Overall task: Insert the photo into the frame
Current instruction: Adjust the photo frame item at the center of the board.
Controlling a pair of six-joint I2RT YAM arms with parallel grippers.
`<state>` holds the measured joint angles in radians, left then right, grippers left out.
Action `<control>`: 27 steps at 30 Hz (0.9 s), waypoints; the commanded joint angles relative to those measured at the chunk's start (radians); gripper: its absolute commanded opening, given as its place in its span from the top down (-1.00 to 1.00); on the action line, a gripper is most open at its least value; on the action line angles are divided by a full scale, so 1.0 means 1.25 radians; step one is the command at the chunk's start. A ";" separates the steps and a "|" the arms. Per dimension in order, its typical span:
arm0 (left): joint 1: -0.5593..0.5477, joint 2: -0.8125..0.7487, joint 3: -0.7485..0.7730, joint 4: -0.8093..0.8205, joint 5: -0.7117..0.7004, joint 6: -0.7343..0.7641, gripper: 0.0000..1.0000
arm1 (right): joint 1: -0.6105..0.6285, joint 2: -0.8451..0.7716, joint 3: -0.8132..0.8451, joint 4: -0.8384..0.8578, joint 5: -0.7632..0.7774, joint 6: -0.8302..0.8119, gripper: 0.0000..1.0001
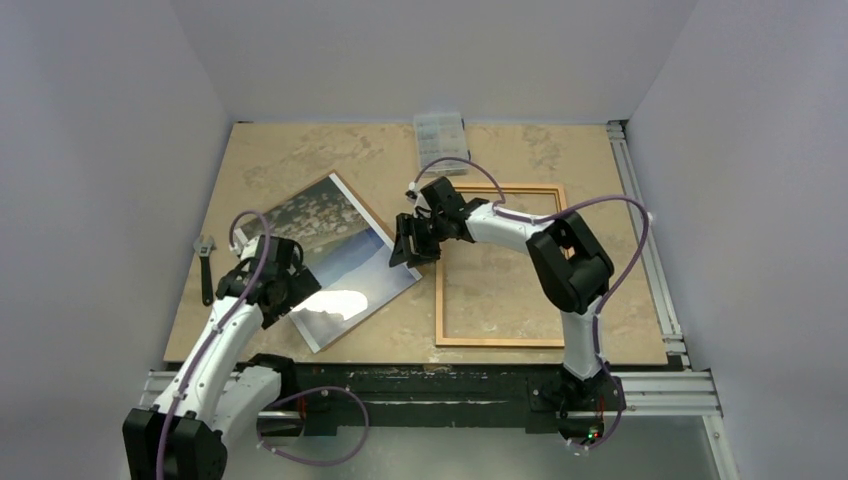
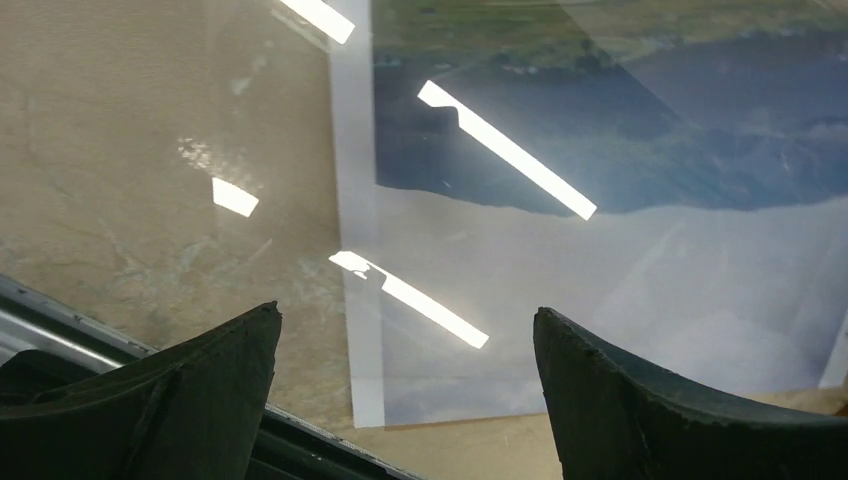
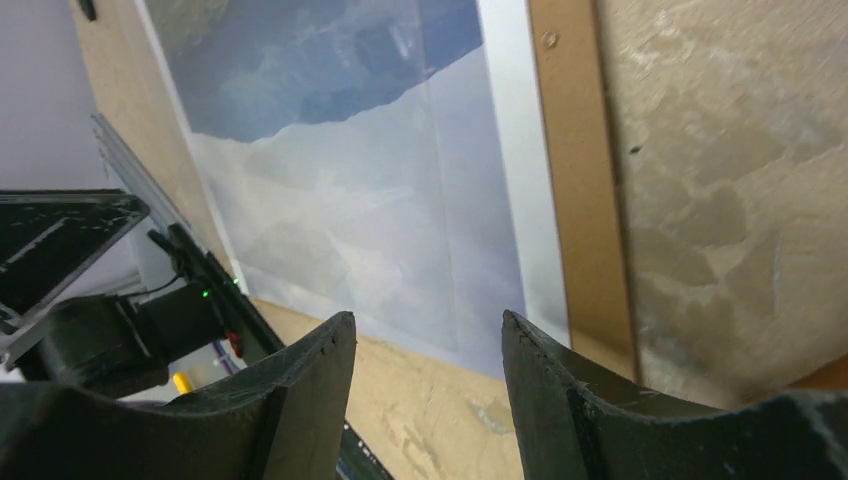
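left jaws gape above the photo point(image 1: 345, 250), lying tilted beside the frame point(image 1: 500, 341).

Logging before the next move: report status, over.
Left end effector open over photo near corner. Right end effector open over its frame-side edge. Photo flat on backing board, outside frame. Right arm overhangs frame.

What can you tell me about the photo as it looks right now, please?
The photo lies face up and askew on the table, left of the frame, atop a brown backing board showing along one edge. Glossy landscape print: mottled top, dark blue band, pale lower part, white border, glare patches.
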<state>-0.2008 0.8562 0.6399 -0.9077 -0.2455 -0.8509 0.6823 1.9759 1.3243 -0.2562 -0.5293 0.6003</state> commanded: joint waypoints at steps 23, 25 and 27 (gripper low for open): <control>0.423 0.272 -0.088 0.283 0.335 0.154 -0.80 | 0.041 0.168 0.135 -0.001 -0.060 0.036 -0.09; 0.423 0.274 -0.093 0.296 0.369 0.155 -0.79 | 0.040 0.163 0.109 0.044 -0.101 0.064 -0.09; 0.419 0.275 -0.099 0.310 0.400 0.156 -0.78 | 0.038 0.152 0.078 0.093 -0.132 0.102 -0.09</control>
<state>0.3279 1.1599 0.5743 -0.7139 0.0319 -0.6590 0.7208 2.1582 1.4906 -0.2428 -0.5972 0.6415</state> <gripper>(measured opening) 0.899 0.543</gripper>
